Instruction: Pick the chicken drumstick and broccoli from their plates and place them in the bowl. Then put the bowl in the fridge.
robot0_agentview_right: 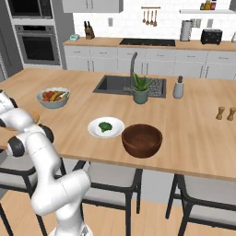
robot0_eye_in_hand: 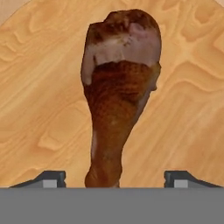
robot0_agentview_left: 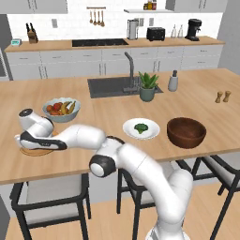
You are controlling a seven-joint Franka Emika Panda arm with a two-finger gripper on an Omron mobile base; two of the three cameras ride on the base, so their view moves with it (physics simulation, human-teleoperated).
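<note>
I see gripper (robot0_eye_in_hand: 112, 180) low over wooden plate (robot0_eye_in_hand: 39, 87), jaws spread either side of drumstick (robot0_eye_in_hand: 117, 100), not touching. Drumstick lies on plate, thin end between fingertips (robot0_eye_in_hand: 51, 178).

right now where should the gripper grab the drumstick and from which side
Probably the lower shaft of the drumstick, from straight above. It lies flat on the wooden plate, thin bone end toward the gripper, whose open fingers already straddle it. The shaft there is narrow enough to fit between them; the bulbous meaty end looks too wide.
</note>
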